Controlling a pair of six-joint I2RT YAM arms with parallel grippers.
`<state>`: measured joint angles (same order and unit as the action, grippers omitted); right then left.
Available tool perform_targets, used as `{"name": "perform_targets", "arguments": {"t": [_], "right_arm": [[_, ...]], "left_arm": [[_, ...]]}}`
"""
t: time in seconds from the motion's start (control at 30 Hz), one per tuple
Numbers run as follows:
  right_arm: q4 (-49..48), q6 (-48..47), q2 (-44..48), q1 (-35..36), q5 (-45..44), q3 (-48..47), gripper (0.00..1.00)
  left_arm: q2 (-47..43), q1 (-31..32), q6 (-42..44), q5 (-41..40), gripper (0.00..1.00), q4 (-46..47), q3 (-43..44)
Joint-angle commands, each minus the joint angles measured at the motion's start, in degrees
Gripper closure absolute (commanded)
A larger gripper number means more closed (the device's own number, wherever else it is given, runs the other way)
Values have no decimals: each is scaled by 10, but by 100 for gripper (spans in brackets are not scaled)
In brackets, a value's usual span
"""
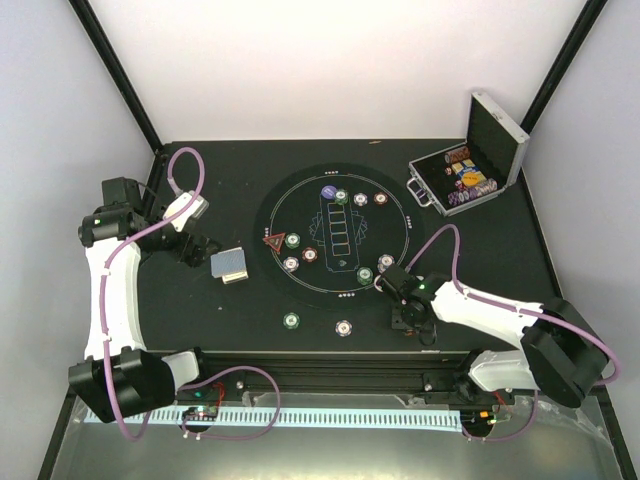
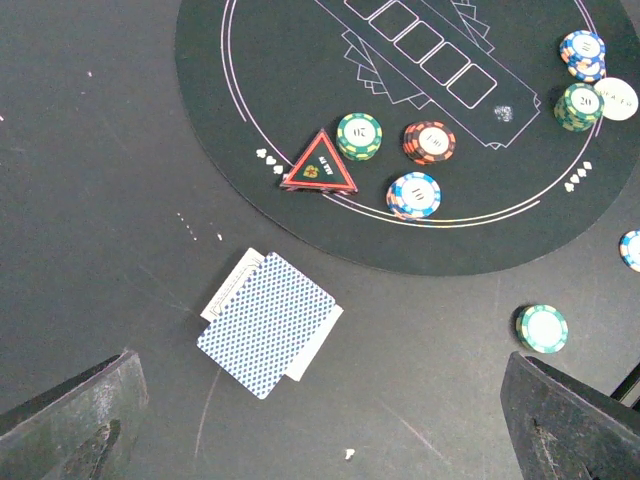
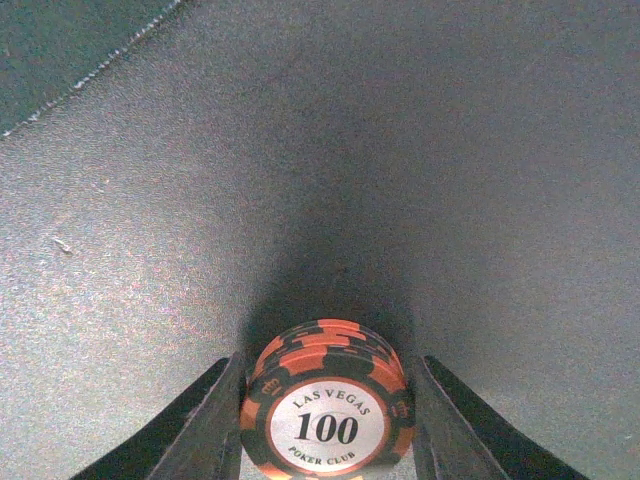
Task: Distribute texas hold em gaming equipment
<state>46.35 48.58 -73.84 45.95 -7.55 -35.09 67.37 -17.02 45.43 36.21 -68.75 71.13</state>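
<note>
**Currently: red chip stack point(image 3: 325, 425) pinched by right gripper point(image 3: 328, 370)**

Stack = a few red-and-black "100" chips, flat on the table point(image 1: 480, 250). It looks to sit just off the mat point(image 3: 60, 40), whose edge shows beyond it. Right gripper is about half closed, one finger against each side of the stack's rim, nothing else in it. Left gripper point(image 2: 320, 400) is spread wide w/ nothing held, hanging over the cards point(image 2: 270, 325), a slightly fanned face-down pile on the table beside the mat.

Handling, as a judgement: chips are prob. hard, stiff and dense for their size, not fragile. The rims are smooth and the stack is loose, so layers can shear or the bottom chip can drop out. Best hold is across the diameter, low enough that the fingers catch every chip incl. the lowest, w/ firm squeeze and a level lift. Cards are thin, light and slick, so they are likely harder to lift off the flat table.
</note>
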Motion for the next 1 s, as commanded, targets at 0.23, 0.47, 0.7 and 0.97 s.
{"name": "perform_targets", "arguments": {"t": [0.23, 0.47, 0.7, 0.97], "right_arm": [[25, -4, 15, 2, -28, -35, 75], [53, -53, 22, -53, -30, -121, 75], [45, -132, -29, -154, -24, -225, 75], [6, -178, -187, -213, -17, -329, 77]], "left_arm": [[-10, 3, 15, 1, 1, -15, 24], [-13, 3, 46, 3, 1, -30, 11], [-7, 3, 57, -3, 1, -40, 13], [1, 4, 102, -8, 1, -54, 1]]}}
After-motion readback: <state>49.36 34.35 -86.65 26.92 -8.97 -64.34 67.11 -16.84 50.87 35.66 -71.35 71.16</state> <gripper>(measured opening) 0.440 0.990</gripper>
